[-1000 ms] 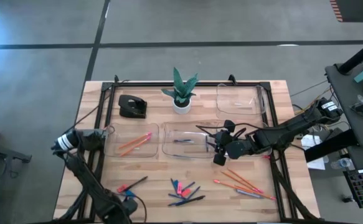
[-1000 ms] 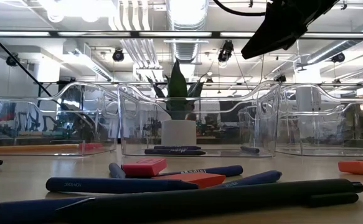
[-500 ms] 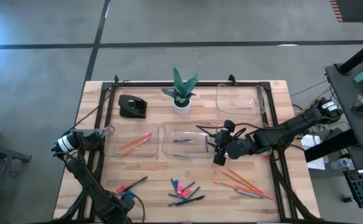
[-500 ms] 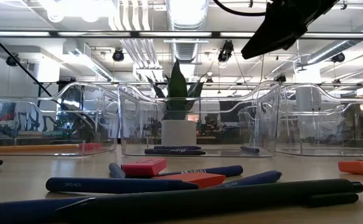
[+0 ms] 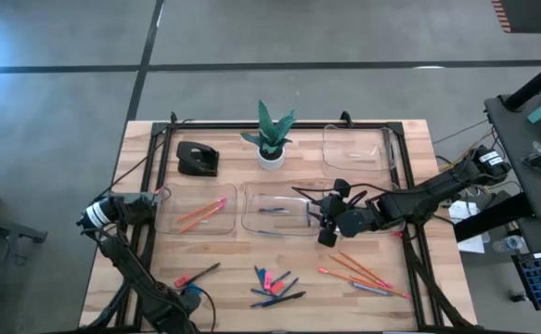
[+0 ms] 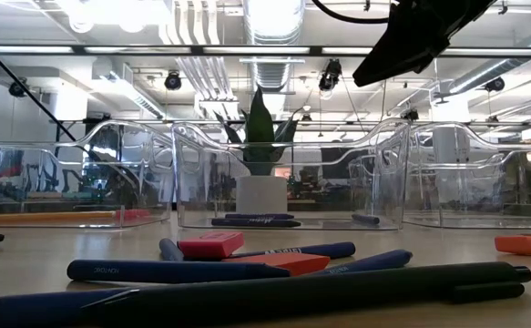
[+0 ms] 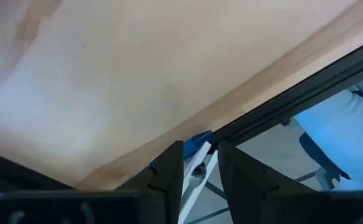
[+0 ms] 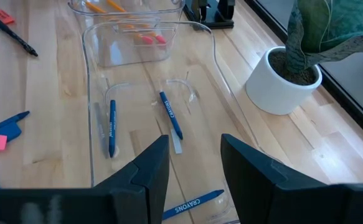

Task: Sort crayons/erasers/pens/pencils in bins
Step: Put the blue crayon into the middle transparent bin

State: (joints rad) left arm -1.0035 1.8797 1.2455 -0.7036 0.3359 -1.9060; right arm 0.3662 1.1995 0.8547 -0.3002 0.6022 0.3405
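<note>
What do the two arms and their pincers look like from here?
Both arms are dark, jointed tubes. The right arm trails black cables near its pincer; the left arm has a pale band at one joint. Each pincer ends in two flat, dark fingers.

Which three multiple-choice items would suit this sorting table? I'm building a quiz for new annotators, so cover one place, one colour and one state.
1. Which shallow clear plastic bin already holds long thin orange pencils?
A. the left one
B. the middle one
C. the back right one

2. What colour is the round pot of the green plant?
A. black
B. white
C. orange

3. How does the right gripper stand?
A. shut on a pencil
B. shut on an eraser
C. open

Answers:
1. A: the high view shows the orange pencils lying in the left bin.
2. B: the pot is plain white in the right wrist view.
3. C: the fingers of the right gripper stand apart, with the bin floor and a blue crayon showing between them.
</note>
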